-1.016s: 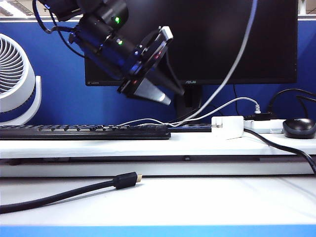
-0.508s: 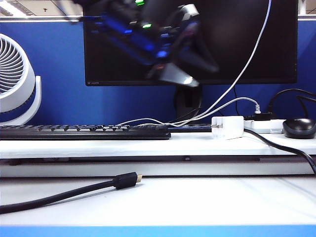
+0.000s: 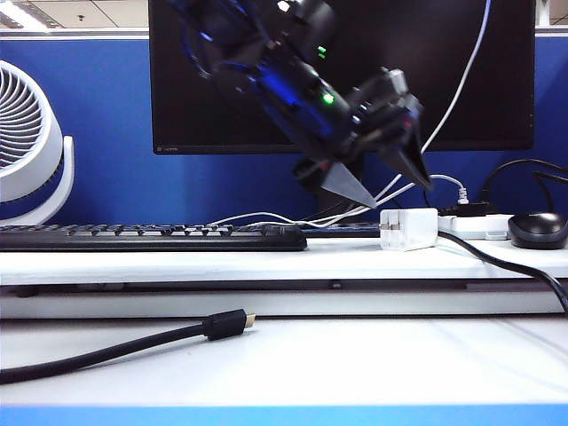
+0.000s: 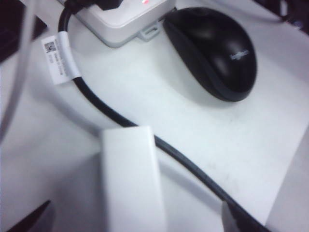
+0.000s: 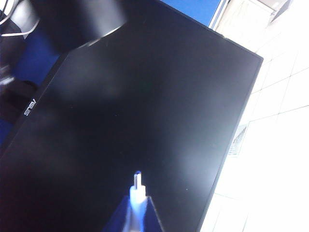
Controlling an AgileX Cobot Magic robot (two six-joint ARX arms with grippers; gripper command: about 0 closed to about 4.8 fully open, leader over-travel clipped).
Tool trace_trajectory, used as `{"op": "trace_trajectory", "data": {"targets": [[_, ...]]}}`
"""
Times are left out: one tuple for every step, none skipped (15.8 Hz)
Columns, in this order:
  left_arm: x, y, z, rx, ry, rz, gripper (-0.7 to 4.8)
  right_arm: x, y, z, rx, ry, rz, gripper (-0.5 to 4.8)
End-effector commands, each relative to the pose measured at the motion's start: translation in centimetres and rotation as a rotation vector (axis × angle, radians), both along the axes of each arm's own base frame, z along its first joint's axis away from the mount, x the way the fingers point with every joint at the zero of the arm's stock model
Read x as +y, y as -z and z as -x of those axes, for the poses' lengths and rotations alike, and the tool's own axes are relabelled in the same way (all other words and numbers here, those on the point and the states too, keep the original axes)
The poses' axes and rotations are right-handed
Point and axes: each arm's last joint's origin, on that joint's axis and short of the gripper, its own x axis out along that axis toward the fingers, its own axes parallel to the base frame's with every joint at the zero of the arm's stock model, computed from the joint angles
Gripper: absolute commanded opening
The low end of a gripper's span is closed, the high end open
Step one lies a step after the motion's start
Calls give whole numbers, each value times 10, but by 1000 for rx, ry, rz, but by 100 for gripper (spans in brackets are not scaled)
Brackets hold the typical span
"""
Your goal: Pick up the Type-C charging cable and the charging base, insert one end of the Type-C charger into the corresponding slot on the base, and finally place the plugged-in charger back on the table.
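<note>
White table (image 3: pixel 177 266) against a blue partition, with a black monitor (image 3: pixel 461 80), keyboard (image 3: pixel 151 236) and a fan (image 3: pixel 27 151) at the left edge. My left gripper (image 3: pixel 383 190) hangs just above the base (image 3: pixel 409 229), jaws spread wide, nothing between them. In my left wrist view the base (image 4: pixel 131 179) sits between the two fingertips (image 4: pixel 231 218), not touched. A thick black cord (image 4: pixel 145 135) runs right past the base, and a mouse (image 4: pixel 212 50) lies near a power strip (image 4: pixel 120 19). My right gripper (image 5: pixel 137 203) is up off the exterior view, clamped on the cable (image 5: pixel 138 191), plug tip sticking out toward the monitor (image 5: pixel 135 106). From there the cable (image 3: pixel 448 106) drops across the screen down to the table behind the base. Separate black cable (image 3: pixel 115 348) with a gold plug lies on the front board, well apart.
</note>
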Motion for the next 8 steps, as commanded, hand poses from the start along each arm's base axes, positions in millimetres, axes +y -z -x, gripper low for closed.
{"op": "trace_trajectory", "data": {"targets": [[-9, 5, -2, -40, -41, -36, 458, 0, -4, 1, -23, -3, -11, -1], [-11, 8, -2, -42, -49, -49, 458, 0, -3, 1, -23, -3, -11, -1], [-12, 11, -2, -61, -49, -67, 458, 0, -3, 1, -23, -3, -11, -1], [-15, 12, 0, -80, -31, -80, 458, 0, -3, 1, -22, -3, -11, -1], [-19, 15, 2, -89, -36, -88, 458, 0, -3, 1, -22, -3, -11, -1], [-20, 15, 2, -95, -37, -89, 458, 0, -3, 1, -22, -3, -11, -1], [-24, 18, 4, -100, -29, -86, 458, 0, -3, 1, -22, -3, -11, -1], [-25, 19, 3, -108, -40, -92, 457, 0, -3, 1, -22, -3, -11, -1]]}}
